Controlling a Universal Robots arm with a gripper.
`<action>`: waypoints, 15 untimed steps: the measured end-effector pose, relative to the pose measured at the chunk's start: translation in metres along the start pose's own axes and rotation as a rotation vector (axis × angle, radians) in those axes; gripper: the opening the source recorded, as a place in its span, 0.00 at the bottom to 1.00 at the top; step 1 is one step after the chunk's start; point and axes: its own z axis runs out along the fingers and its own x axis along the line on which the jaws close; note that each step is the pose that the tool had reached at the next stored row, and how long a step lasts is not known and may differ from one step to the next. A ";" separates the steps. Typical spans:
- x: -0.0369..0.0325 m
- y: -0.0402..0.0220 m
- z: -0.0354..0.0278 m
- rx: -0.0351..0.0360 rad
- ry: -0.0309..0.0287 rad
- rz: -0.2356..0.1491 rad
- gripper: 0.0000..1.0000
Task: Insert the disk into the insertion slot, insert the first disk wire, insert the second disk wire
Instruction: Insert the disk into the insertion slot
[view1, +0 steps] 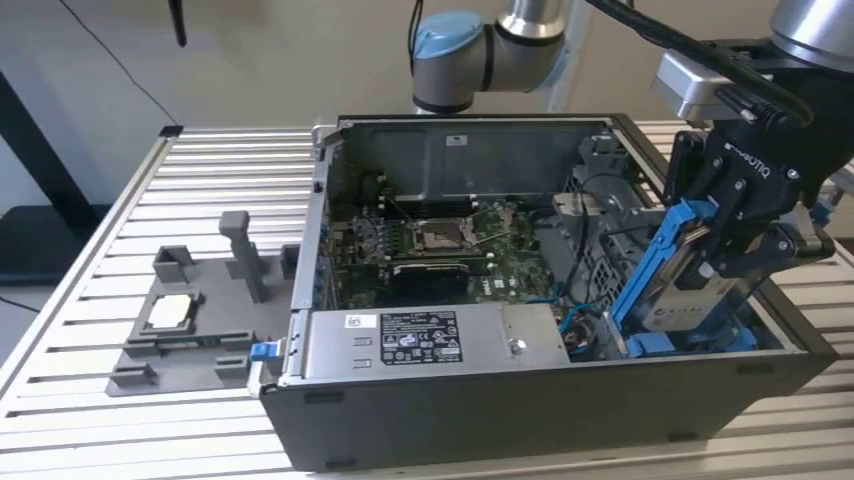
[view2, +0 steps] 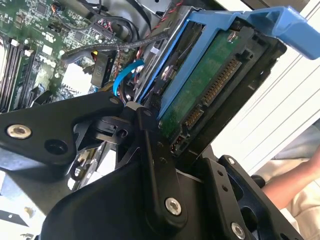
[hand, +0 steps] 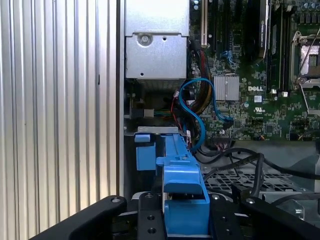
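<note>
From where I stand I count one robot arm (view1: 487, 50) with one gripper (view1: 731, 262). There is one open computer case (view1: 534, 420) and one slatted table (view1: 214, 170). In the case I count one motherboard (view1: 507, 230), one processor socket (view1: 438, 236) and one grey power-supply box (view1: 427, 340). There is one disk (view1: 694, 295), in one blue carrier frame (view1: 661, 245). There is also one grey fixture plate (view1: 187, 330). In the second wrist view one forearm (view2: 295, 175) of a person shows. The thin blue cables (hand: 192, 95) are one or two; I cannot tell which.
</note>
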 end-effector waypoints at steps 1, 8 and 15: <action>0.0000 0.0000 0.0000 0.0000 0.0000 0.000 0.33; 0.0000 0.0000 -0.0001 0.0000 -0.0001 0.000 0.52; 0.0000 0.0000 0.0000 0.0000 -0.0004 0.000 0.58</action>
